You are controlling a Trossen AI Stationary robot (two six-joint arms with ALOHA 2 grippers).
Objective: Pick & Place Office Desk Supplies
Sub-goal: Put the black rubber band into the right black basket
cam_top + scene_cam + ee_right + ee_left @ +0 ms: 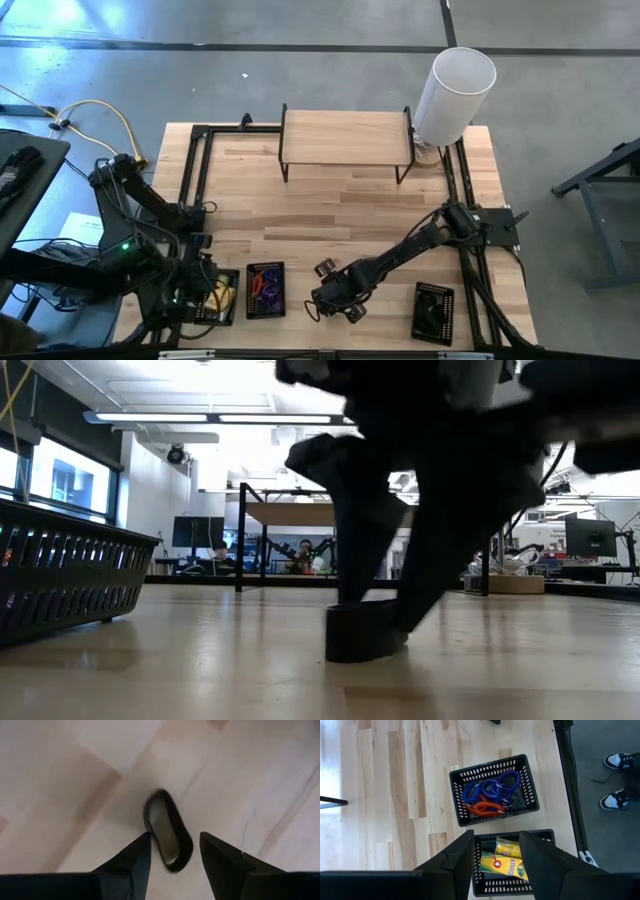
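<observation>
Black clip (168,831) between open right tool (175,851) fingers

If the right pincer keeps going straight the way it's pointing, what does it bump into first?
Probably the small black loop-shaped piece lying on the wooden table. The right pincer points down at it with fingers open on either side; the remaining gap is hard to judge.

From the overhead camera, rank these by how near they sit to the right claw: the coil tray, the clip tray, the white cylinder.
From the right claw:
1. Black mesh tray of coloured coils, on its left.
2. Black mesh tray of dark clips, on its right, slightly farther.
3. Tall white cylinder, far corner.
</observation>
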